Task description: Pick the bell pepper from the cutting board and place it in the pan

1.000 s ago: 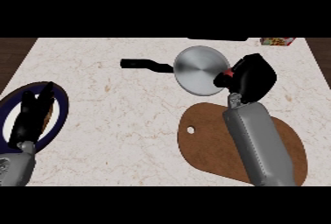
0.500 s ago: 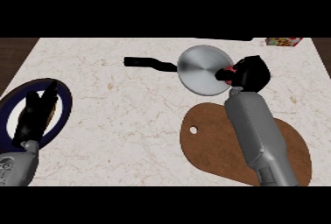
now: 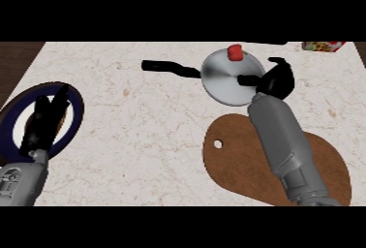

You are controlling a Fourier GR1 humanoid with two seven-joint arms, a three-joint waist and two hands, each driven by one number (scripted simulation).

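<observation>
The small red bell pepper [image 3: 235, 52] sits at the far edge of the silver pan [image 3: 227, 85], whose black handle [image 3: 169, 68] points left. My right hand [image 3: 274, 81] is at the pan's right rim, open, thumb reaching over the pan, and apart from the pepper. The brown cutting board [image 3: 232, 162] lies nearer to me, with nothing on it but my right forearm crossing above it. My left hand [image 3: 44, 122] rests open at the left.
A white plate with a dark blue rim [image 3: 73, 104] lies under my left hand at the counter's left edge. A colourful box [image 3: 323, 46] stands at the far right corner.
The right hand, which held the pepper at the pan's right side, has opened. The pepper now lies at the pan's far edge, away from the fingers. The left hand has not moved.
</observation>
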